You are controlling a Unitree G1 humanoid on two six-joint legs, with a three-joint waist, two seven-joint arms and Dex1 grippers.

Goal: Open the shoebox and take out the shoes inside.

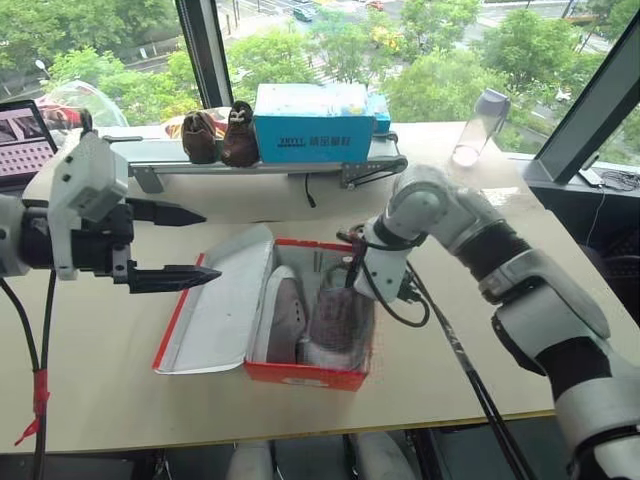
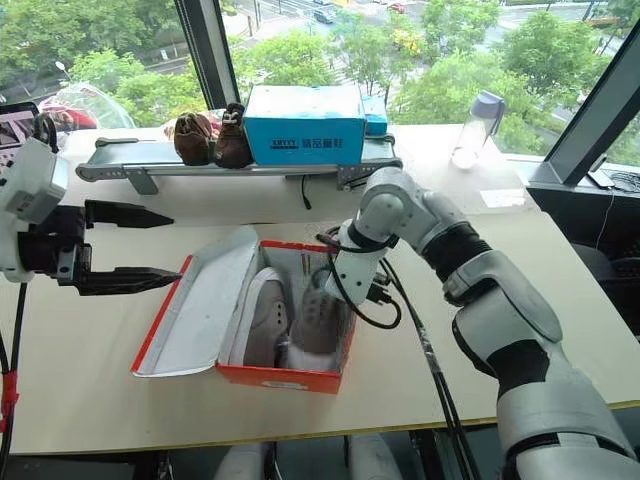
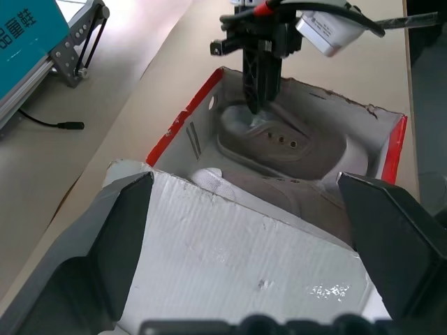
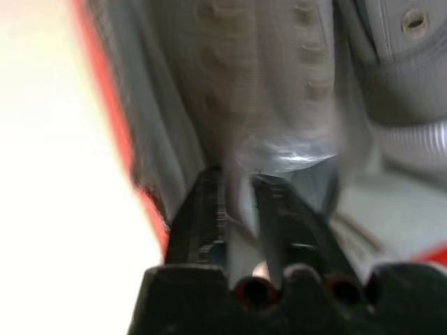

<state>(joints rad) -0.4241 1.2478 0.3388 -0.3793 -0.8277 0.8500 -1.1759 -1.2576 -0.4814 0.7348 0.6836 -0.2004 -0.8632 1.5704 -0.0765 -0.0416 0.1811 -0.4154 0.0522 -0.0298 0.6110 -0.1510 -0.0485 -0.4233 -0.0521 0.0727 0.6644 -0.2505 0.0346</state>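
An open red shoebox (image 1: pixel 300 372) sits on a pale table (image 1: pixel 100 390), its whitish lid (image 1: pixel 215 300) folded flat out to its left. Left of the lid, the left gripper (image 1: pixel 170 245) hovers above the table with its two black fingers spread wide and holding nothing. Inside the box lie the shoes (image 1: pixel 315 320), a pair of small grey-taupe sneakers side by side. Over the box's far right corner the right gripper (image 3: pixel 258 105) reaches steeply down with its fingers pinched together on the heel rim of the right-hand shoe. These sneakers look light and soft, so the upper would likely fold under a pinch; the stiffer heel collar seems the soundest place to hold, and a thin bite of it could slip. The right wrist view is blurred, and how much of the collar sits between the fingers cannot be made out.
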